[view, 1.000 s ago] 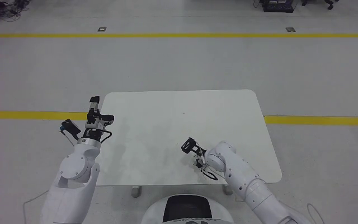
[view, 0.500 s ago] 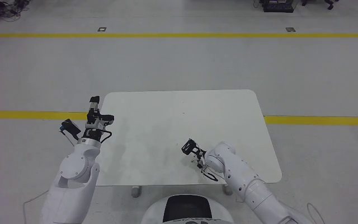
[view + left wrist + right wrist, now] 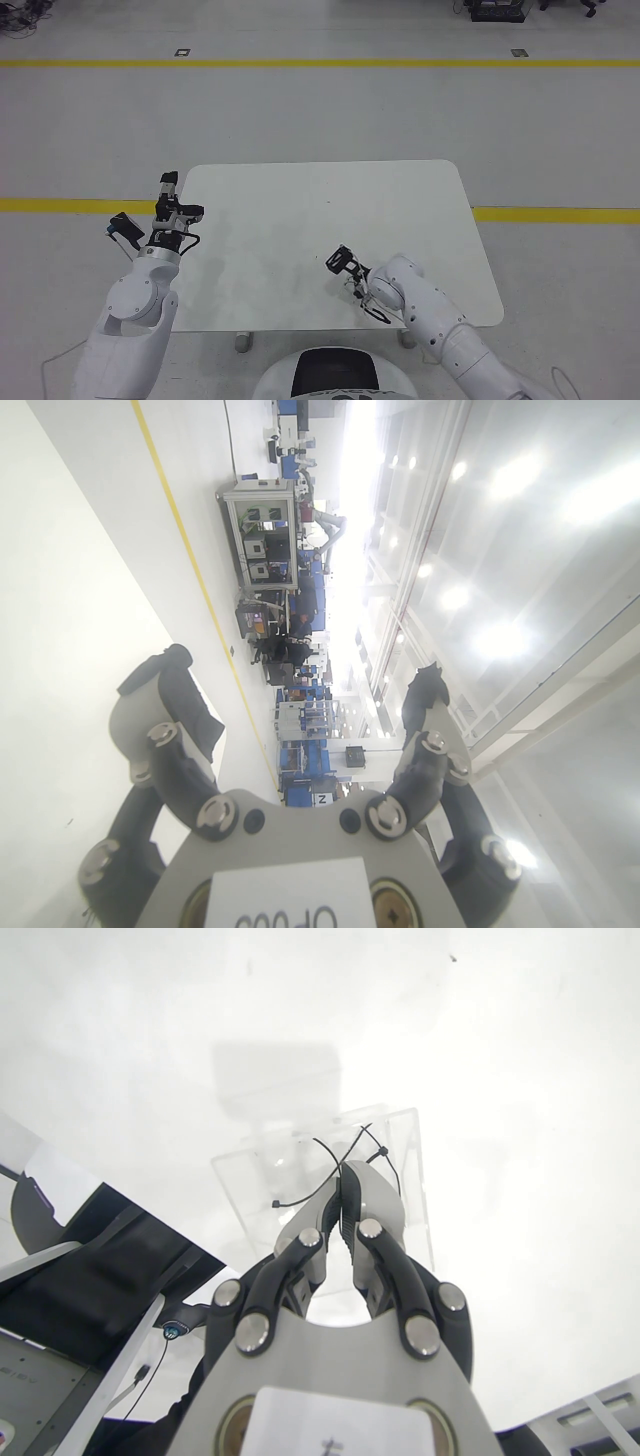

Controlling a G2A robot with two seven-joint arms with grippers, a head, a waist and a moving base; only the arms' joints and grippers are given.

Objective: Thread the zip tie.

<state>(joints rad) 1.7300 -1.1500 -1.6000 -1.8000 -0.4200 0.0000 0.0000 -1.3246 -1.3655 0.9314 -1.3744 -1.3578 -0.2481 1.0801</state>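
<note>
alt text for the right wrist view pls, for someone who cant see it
The right gripper is shut on two thin black plastic zip ties where they cross, their free ends curling out to either side. Behind them a clear plastic box sits on the white table.

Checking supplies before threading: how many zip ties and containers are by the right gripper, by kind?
Black zip ties: 2 (two heads visible)
Clear plastic box: 1
Total: 3
</note>
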